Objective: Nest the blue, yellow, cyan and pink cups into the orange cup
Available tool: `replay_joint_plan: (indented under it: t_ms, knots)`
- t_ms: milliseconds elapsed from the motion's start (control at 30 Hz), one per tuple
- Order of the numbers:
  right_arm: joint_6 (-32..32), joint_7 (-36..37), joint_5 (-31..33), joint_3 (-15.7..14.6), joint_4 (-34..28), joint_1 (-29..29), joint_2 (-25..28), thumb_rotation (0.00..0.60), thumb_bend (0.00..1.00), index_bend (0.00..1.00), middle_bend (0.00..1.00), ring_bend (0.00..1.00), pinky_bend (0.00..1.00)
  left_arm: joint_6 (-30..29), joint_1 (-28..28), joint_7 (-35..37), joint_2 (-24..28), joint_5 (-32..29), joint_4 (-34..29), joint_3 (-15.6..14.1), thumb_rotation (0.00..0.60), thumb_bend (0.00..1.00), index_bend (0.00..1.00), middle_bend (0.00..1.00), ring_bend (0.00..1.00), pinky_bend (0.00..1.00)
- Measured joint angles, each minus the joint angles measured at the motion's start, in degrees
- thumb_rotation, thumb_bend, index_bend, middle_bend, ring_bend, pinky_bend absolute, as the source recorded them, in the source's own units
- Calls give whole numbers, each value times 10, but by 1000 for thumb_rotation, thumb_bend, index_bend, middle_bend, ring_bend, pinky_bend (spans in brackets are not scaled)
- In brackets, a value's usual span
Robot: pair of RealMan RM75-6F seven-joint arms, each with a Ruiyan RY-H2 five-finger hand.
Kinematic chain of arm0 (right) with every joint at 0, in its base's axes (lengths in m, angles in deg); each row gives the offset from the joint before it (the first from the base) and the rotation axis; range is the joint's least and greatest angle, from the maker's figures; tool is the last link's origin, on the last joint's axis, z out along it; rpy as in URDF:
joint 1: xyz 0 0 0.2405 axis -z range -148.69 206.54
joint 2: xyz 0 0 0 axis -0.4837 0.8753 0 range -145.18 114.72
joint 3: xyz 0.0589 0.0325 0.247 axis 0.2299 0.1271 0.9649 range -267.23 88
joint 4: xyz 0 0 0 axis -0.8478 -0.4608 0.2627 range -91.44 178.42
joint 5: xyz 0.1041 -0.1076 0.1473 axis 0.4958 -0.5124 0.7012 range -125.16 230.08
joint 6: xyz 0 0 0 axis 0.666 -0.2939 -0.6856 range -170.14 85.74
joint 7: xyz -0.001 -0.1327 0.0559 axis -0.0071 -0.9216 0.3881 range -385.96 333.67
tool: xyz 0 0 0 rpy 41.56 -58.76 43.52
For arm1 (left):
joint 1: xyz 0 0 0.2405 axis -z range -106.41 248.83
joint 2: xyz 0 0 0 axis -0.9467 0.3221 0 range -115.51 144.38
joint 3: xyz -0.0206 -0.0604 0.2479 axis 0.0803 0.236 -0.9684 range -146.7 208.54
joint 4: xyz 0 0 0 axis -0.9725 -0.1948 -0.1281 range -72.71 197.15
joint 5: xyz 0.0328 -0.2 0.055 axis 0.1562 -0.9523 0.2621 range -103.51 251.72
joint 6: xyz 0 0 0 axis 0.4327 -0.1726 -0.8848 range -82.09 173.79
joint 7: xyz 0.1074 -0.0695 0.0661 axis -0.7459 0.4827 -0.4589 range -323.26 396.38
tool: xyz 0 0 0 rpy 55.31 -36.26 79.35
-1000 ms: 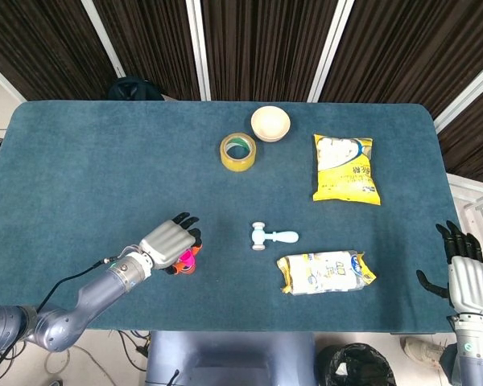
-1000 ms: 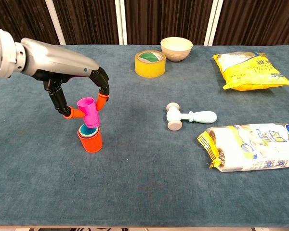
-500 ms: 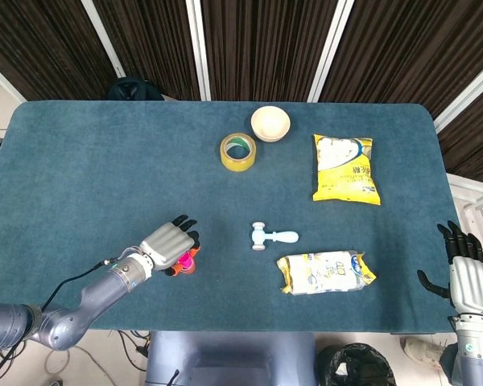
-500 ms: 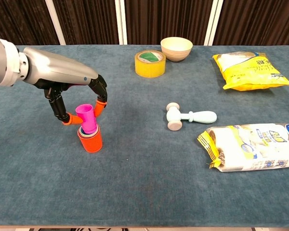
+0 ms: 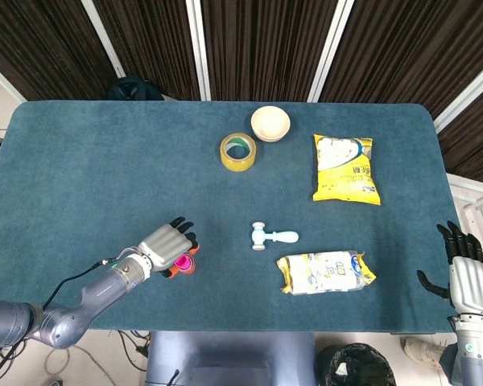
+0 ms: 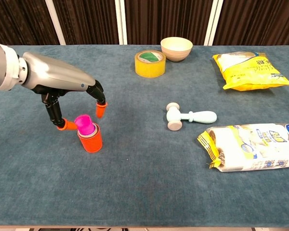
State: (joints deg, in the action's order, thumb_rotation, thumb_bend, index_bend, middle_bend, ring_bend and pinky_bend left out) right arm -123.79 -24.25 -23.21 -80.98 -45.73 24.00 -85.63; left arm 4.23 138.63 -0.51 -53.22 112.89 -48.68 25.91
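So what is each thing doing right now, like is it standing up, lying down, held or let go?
pink cup: in the orange cup's stack, leaning, top sticking out.
orange cup: upright on the table.
left hand: over the cups, fingers spread; a fingertip may touch the pink cup.
right hand: off the table edge, empty.
tape roll: lying flat.
bowl: upright.
toy hammer: on its side.
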Motion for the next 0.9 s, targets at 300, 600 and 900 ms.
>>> replay_joint_plan:
  t_ms: [300,600,900]
  knots:
    - [0,4,-1,0,-2,1,2,600,324,106,44,96,3,-41,-16,28,27,36,-19,14,600,231,125,161,0,0]
    - [2,-1,-7,-4,-4,-1,0,600,324,106,44,96,3,-211,-125,71,53,186,-19,6,600,227,124,152,0,0]
    - [-3,-5,-19,-8,-4,-1,2,600,324,106,44,96,3,-384,-285,147,67,307,30,-39,600,225,95,95,0,0]
